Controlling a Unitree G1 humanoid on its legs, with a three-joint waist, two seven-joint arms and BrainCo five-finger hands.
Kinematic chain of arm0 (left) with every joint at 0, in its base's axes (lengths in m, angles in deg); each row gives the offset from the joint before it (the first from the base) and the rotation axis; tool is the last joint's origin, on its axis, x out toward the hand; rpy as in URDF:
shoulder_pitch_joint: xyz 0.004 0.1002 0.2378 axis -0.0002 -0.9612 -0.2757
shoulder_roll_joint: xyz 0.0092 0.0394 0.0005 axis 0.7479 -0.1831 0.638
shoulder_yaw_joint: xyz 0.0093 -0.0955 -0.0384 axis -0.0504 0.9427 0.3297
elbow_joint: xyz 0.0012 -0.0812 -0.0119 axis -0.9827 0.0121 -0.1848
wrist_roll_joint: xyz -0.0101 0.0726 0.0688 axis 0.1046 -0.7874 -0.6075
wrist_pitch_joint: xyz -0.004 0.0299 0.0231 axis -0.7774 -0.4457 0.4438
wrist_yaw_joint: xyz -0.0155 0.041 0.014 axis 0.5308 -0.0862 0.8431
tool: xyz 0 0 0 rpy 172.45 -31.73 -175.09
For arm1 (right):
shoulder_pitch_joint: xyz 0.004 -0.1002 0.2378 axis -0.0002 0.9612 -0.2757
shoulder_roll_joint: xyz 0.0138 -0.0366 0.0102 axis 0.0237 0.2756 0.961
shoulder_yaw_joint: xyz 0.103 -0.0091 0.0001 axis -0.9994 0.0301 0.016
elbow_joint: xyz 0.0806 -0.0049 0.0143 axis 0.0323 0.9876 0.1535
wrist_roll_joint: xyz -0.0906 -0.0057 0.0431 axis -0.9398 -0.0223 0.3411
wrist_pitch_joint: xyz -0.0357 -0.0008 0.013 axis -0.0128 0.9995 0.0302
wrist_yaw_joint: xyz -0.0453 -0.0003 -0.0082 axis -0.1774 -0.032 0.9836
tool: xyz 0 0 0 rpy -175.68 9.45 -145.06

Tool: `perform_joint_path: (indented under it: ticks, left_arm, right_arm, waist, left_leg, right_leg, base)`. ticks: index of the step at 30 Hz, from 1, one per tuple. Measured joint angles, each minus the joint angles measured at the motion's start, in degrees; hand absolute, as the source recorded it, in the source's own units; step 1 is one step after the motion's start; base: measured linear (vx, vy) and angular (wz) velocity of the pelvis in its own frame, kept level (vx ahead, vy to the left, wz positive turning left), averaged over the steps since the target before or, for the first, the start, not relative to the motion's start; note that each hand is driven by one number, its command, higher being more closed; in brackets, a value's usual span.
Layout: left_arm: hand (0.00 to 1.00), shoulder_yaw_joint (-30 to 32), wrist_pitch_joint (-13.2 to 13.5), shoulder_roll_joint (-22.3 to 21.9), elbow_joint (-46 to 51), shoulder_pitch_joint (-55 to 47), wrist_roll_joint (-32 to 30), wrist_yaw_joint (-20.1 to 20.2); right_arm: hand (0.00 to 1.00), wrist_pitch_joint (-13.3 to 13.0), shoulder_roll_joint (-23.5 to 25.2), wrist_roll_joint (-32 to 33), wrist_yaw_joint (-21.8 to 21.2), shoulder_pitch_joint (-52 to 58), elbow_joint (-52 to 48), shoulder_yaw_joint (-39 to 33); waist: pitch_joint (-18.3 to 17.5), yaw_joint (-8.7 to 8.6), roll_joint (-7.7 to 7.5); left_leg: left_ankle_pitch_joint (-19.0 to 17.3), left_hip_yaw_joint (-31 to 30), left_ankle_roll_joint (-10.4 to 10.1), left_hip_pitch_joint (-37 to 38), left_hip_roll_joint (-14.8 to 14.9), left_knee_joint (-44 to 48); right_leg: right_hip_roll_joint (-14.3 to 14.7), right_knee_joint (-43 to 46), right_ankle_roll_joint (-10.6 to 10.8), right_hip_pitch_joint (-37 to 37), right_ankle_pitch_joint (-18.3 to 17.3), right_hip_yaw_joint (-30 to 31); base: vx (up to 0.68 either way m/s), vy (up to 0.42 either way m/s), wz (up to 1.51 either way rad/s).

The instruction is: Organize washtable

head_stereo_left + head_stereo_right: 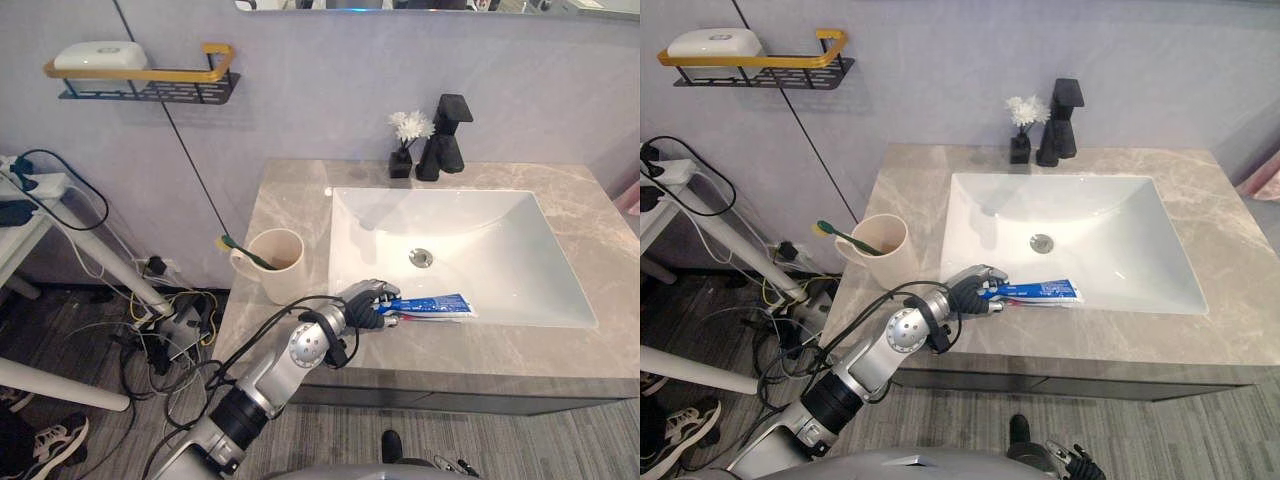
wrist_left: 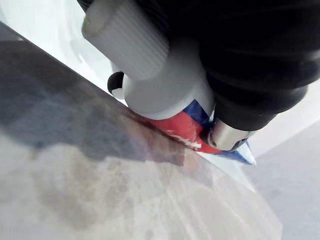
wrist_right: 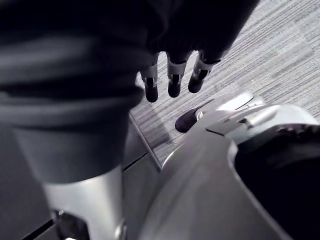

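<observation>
**Q:** Where is the toothpaste tube (image 1: 435, 305), and what has hold of it?

**A:** It lies on the front rim of the white sink (image 1: 460, 225), where the basin meets the grey marble counter (image 1: 290, 190). The left hand (image 1: 368, 303) is at its cap end. In the left wrist view the fingers (image 2: 227, 136) are curled, with the red and blue tube caught between them and the thumb. It looks like a pinch, and the white cap itself is in plain view.

**Q:** Which way does the tube run from the hand?

**A:** Its long axis follows the sink's front edge. The flat crimped tail points away to the robot's right, so nearly the whole tube sticks out sideways past the fingers. I cannot tell whether it is resting on the rim or raised just off it.

**Q:** Where might it go?

**A:** A beige cup (image 1: 275, 265) stands on the counter to the left of the hand, near it, with a green toothbrush (image 1: 245, 251) leaning inside. If the cup is the target, the tube probably has to swing left and tip upright, tail up.

**Q:** And the other arm?

**A:** The right hand (image 3: 172, 82) hangs over the floor, fingers straight and loose, holding nothing. The left hand is the nearer one by far.
</observation>
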Motion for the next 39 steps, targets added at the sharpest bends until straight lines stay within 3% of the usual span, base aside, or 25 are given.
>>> perform_joint_path:
  ticks: [4, 8, 13, 22, 28, 30, 35, 39]
  left_arm:
    - [1.0, 0.0, 0.0, 1.5, 3.9, -1.4, 0.0, -0.8]
    - [1.0, -1.1, 0.3, 2.6, 10.5, -4.2, 0.0, -0.8]
    - [1.0, -4.2, 3.5, 1.6, 17.8, -7.6, 0.0, -1.8]
    - [1.0, 2.7, 6.9, -2.2, 25.9, -13.7, 0.1, -6.6]
    - [1.0, 4.3, 8.0, -2.9, 30.5, -15.7, 0.3, -6.9]
    - [1.0, 5.6, 8.1, -3.1, 33.8, -16.0, 1.7, -7.0]
    - [1.0, 7.3, 9.2, -3.1, 39.9, -16.9, 5.9, -8.2]
    - [1.0, 7.3, 9.7, -3.2, 41.8, -16.4, 8.7, -9.7]
  right_arm:
    - [0.0, -0.5, 0.5, 2.7, 0.5, 0.1, -0.5, -1.4]
    - [0.0, -1.7, 1.7, 5.4, 0.8, 2.4, -4.9, -2.6]
    - [0.0, -3.4, 4.2, 7.1, 0.9, 7.0, -13.8, -7.2]
    - [0.0, -6.2, 8.0, 9.2, 3.4, 17.0, -42.9, -17.6]
    - [0.0, -8.8, 12.4, 8.6, 5.7, 17.2, -67.1, -22.4]
    - [0.0, -10.2, 12.8, 7.8, 6.6, 16.4, -77.6, -22.5]
    - [0.0, -14.0, 11.8, 5.1, 7.2, 11.8, -90.6, -21.2]
    - [0.0, -15.0, 10.5, 4.8, 5.9, 7.9, -94.5, -10.0]
  waist:
    - [0.4, -0.94, 0.63]
    - [0.4, -0.71, 0.76]
    - [0.3, -0.8, 0.74]
    - [-0.9, -1.65, 1.66]
    - [-1.4, -2.43, 2.35]
    - [-1.6, -2.25, 2.24]
    - [-3.0, -1.14, 1.63]
    - [-4.2, -0.56, 0.74]
  left_leg:
    - [0.0, 0.8, 0.0, 0.5, 0.0, -0.2]
    - [0.0, 2.3, 0.0, -0.2, -0.3, 0.3]
    - [0.0, 5.2, 0.0, -0.3, -0.9, 0.8]
    - [-2.3, 14.8, 0.6, -1.2, -1.1, 2.7]
    - [-2.5, 18.0, 0.4, -1.1, -1.1, 2.8]
    - [-2.5, 18.1, 0.4, -1.1, -1.2, 3.0]
    - [-2.4, 16.5, 0.4, -1.2, -1.2, 3.3]
    - [-2.4, 13.0, 0.4, -1.9, -1.3, 3.5]
  right_leg:
    - [0.1, 0.0, 0.0, 0.0, 0.0, 0.7]
    - [0.0, 0.4, 0.4, -1.2, 0.4, 2.2]
    - [-0.1, 0.4, 0.5, -2.7, 1.3, 5.4]
    - [1.2, 0.4, 0.8, -7.4, 3.0, 14.1]
    - [2.1, 0.5, 1.4, -9.1, 4.3, 17.1]
    - [2.1, 0.5, 1.1, -9.1, 4.6, 17.2]
    - [1.8, 0.5, 1.1, -8.5, 4.6, 16.0]
    - [0.8, 0.4, 1.0, -7.1, 4.3, 12.7]
  base:
    - [0.01, 0.009, -0.1]
    - [0.0, 0.011, -0.17]
    - [-0.04, 0.015, -0.32]
    - [-0.07, 0.004, -0.55]
    - [-0.01, -0.007, -0.29]
    - [0.0, 0.0, 0.0]
    - [0.01, 0.002, 0.12]
    - [-0.02, -0.004, 0.38]
